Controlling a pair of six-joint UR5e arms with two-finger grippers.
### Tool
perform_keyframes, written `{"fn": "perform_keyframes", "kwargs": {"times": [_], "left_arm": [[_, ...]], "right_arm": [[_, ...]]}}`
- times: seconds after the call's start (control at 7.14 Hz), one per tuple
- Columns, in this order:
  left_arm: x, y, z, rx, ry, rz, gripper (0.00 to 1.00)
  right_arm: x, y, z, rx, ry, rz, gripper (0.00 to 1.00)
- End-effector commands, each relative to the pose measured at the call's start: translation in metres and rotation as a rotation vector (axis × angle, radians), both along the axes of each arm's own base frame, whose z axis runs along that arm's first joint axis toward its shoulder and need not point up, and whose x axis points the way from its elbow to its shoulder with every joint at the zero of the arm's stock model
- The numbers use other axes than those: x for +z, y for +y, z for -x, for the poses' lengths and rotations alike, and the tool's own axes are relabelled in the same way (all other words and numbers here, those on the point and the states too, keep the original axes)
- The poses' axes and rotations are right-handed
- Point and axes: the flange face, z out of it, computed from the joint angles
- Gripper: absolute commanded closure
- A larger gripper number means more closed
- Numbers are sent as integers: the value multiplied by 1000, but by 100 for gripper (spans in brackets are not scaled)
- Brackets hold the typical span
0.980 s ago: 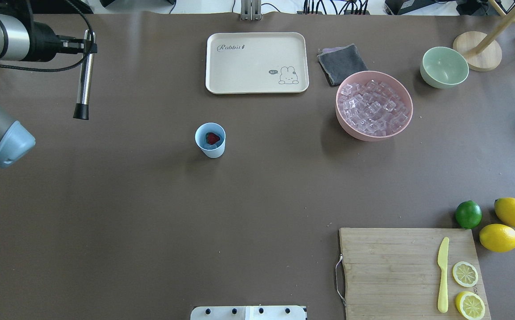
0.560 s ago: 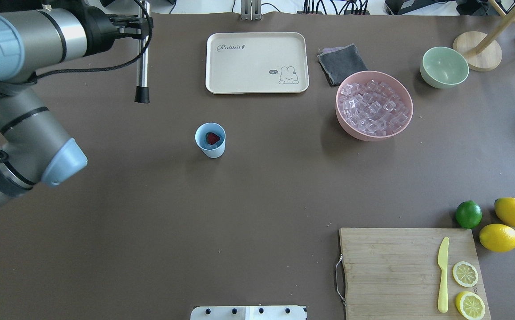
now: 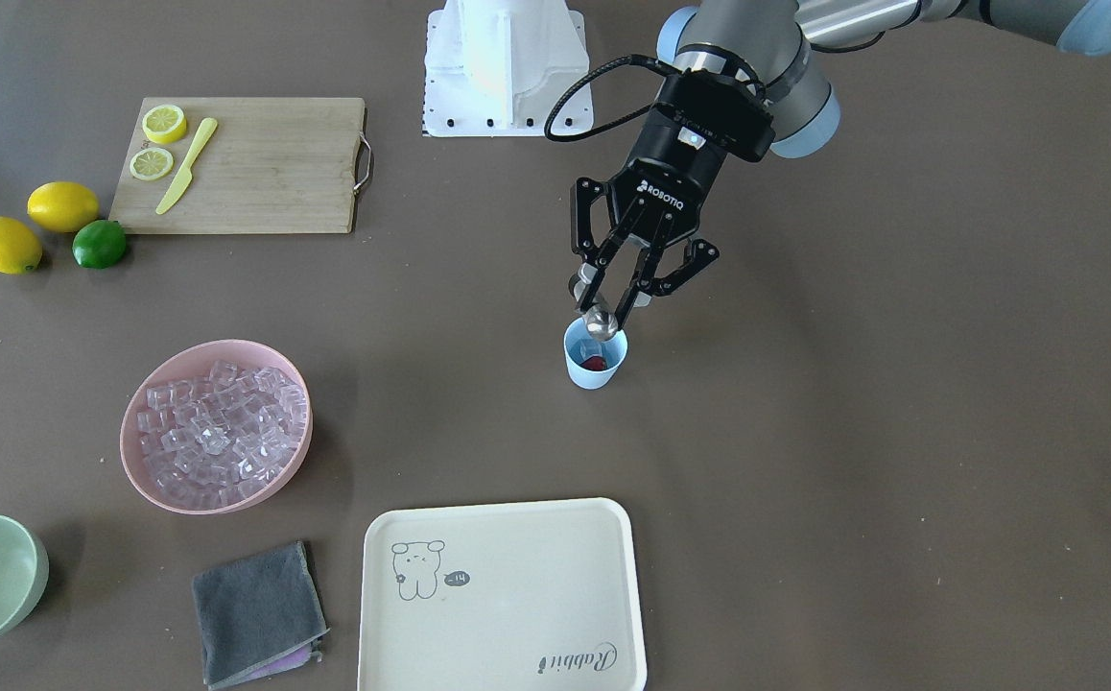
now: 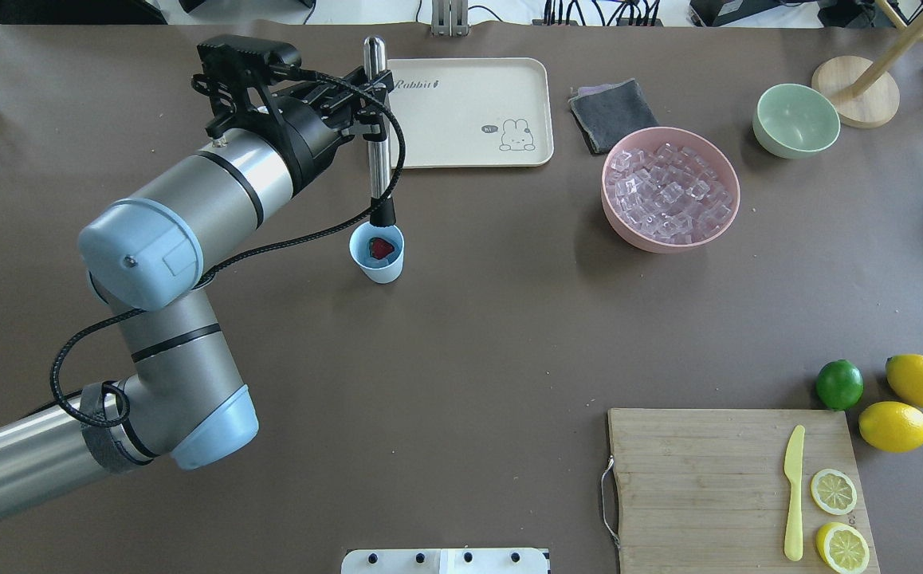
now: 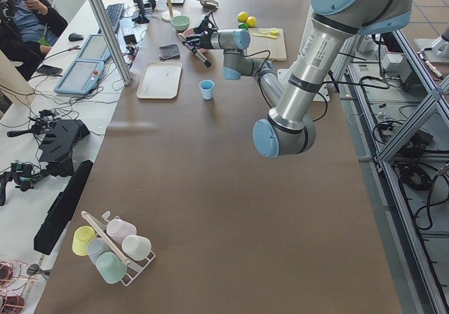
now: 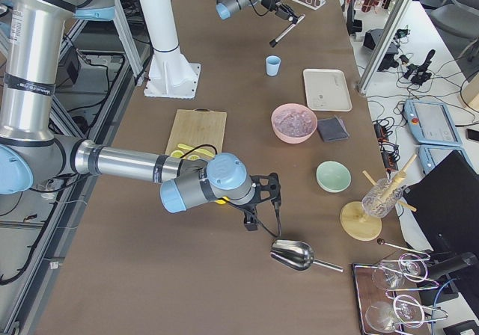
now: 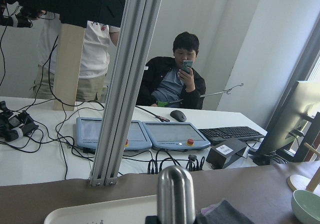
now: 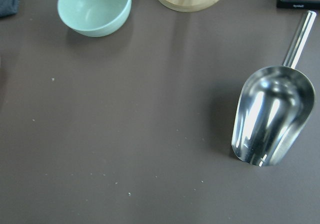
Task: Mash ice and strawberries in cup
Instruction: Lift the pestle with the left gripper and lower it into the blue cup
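Cup (image 3: pixel 596 369) beneath muddler (image 4: pixel 381 171) held by ROBOTIQ-marked left end effector (image 3: pixel 611 296); tray (image 3: pixel 517 576): Rabbit.

Bright, even light is falling on the desk (image 4: pixel 461 335), casting soft shadows. Glare is shining off the scoop (image 8: pixel 272 116).

We've got a shiny, round-topped steel rod (image 7: pixel 176 194) standing upright, dead centre at the bottom. Behind it on the brown table (image 7: pixel 55 199) there's a cream plastic tray (image 7: pixel 100 215) near the far edge, a grey folded cloth (image 7: pixel 226 215), and a pale green bowl (image 7: pixel 306 206) off right. Beyond that edge, a seated person in a black jacket (image 7: pixel 172 81) holds up a phone.
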Motion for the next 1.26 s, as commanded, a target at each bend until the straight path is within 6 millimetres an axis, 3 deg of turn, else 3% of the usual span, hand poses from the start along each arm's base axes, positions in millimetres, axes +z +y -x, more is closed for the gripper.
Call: {"fn": "perform_keyframes", "kwargs": {"times": [0.0, 0.42, 0.56, 0.7, 0.84, 1.12], "left_arm": [[-10, -1, -1, -10, -47, -51, 69], [2, -6, -4, -18, -69, -40, 69], [6, -8, -7, -17, -70, -37, 69], [22, -15, -21, -16, -60, -44, 69], [53, -26, -39, -16, -40, -58, 69], [66, -31, -46, -15, -42, -55, 69]], "right_arm": [[33, 10, -6, -7, 120, 154, 2], [44, 34, -45, -116, 160, 98, 1], [49, 37, -50, -153, 165, 114, 1], [48, 40, -53, -156, 163, 112, 1], [49, 41, -54, -154, 164, 115, 1], [48, 37, -55, -151, 163, 115, 1]]}}
